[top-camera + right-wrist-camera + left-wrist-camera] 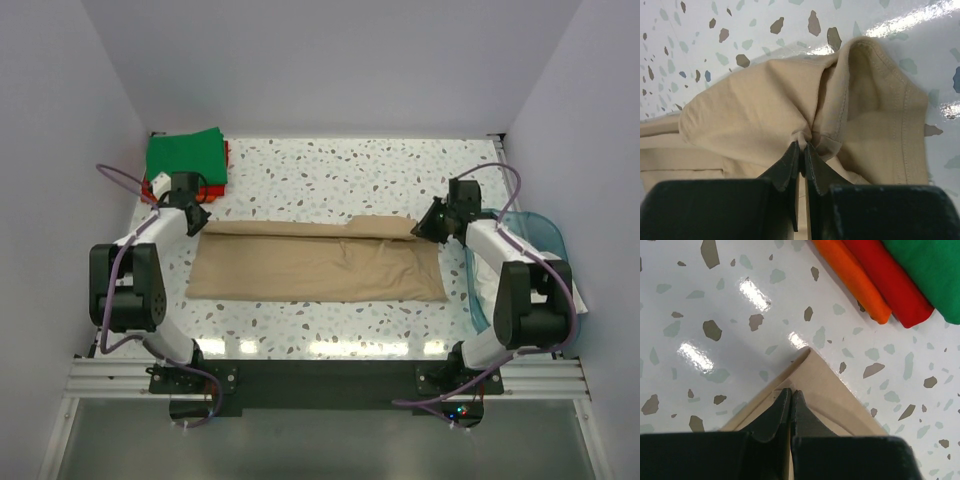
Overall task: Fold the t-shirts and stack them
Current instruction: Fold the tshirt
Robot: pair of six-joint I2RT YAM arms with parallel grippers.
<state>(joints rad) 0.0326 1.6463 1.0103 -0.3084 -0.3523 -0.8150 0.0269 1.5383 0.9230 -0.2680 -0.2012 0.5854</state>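
Note:
A tan-beige t-shirt (320, 265) lies flat and long across the middle of the table, its far edge folded into a narrow strip. My left gripper (196, 216) is shut on the shirt's far left corner (830, 390), fingertips (791, 391) pinched together on the hem. My right gripper (426, 228) is shut on a bunched fold of the same shirt (750, 105) at its far right end, near a sleeve opening; the jaws (803, 145) nip the cloth. At the back left a folded bright green t-shirt (185, 155) lies on a folded red-orange one (875, 285).
A translucent blue tub (538, 236) stands at the right edge, partly under the right arm, with something pale inside (479, 287). White walls close in the table on three sides. The green shirt (935, 270) and the stack under it are just beyond the left gripper.

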